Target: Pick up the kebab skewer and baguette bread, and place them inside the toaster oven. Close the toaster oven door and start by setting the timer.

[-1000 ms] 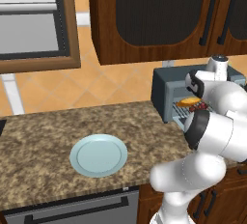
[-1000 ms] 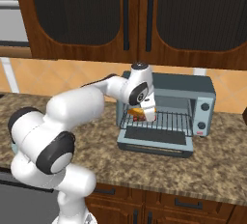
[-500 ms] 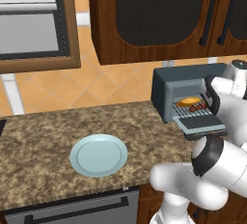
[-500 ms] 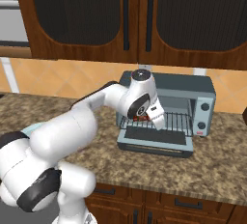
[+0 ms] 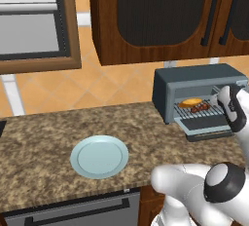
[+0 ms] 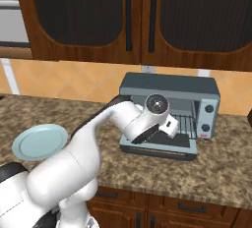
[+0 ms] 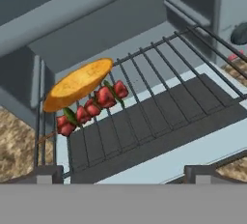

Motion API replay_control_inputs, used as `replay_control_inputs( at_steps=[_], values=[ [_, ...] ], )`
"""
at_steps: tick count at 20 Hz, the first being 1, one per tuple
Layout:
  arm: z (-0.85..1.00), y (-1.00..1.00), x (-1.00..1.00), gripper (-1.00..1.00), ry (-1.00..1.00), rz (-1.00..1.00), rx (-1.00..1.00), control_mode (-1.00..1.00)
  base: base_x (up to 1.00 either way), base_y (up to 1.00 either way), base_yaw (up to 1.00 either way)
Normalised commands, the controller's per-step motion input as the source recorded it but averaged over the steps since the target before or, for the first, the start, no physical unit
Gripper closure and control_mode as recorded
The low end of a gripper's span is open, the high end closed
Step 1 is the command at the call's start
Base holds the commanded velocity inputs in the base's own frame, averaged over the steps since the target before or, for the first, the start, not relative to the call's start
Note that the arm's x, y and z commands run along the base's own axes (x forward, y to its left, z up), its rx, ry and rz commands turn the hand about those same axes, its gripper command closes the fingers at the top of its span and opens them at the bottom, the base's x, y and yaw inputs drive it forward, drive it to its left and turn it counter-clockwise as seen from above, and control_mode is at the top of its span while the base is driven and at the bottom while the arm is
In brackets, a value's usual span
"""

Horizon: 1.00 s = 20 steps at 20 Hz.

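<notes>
On the oven (image 5: 194, 81) rack lie bread (image 7: 77, 84) and skewer (image 7: 91, 105) touching (plate (image 5: 99, 156) elsewhere), gripper (image 7: 118, 172) spread empty.

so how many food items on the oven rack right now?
2: baguette bread at the rack's left end, kebab skewer right alongside it. The rest of the wire rack shows bare.
</notes>
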Motion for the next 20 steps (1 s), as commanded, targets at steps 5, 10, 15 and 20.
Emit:
replay_control_inputs(
  at_steps=[5,10,15,20],
  values=[
    [-0.13,-0.22,-0.42,-1.00,-0.21,0.06,-0.24,-1.00,0.00,0.00,0.00],
    [-0.17,-0.12,-0.09,-1.00,-0.09,-0.02,-0.25,-1.00,0.00,0.00,0.00],
    [-0.12,-0.06,0.00,-1.00,-0.05,-0.01,-0.18,-1.00,0.00,0.00,0.00],
    [-0.12,0.00,0.00,-1.00,-0.03,0.00,-0.18,-1.00,0.00,0.00,0.00]
  ],
)
